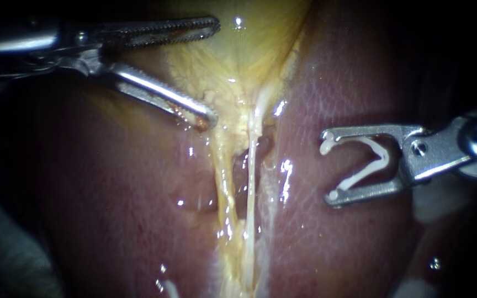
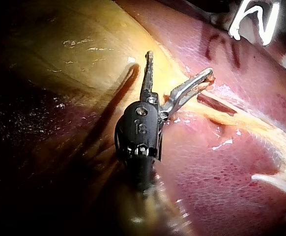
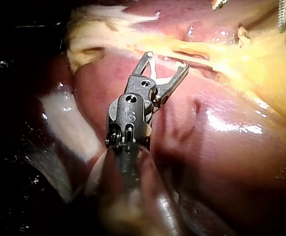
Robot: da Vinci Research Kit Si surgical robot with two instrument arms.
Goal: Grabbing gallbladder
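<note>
The yellow gallbladder lies at the top centre and narrows downward into two pale tubes. My left instrument reaches in from the upper left with its jaws wide open. Its toothed upper jaw lies over the gallbladder's left edge, and the lower jaw tip rests on fatty tissue by the neck. In the left wrist view the open left instrument stands at the gallbladder. My right instrument hovers over the right liver lobe, holding a white clip between its spread jaws, apart from the tubes. The right wrist view shows the same right instrument and clip.
Pink liver flanks the tubes on both sides, wet and shiny. A dark gap opens between the two tubes below the gallbladder's neck. In the right wrist view a jaw of the left instrument shows beyond the gallbladder.
</note>
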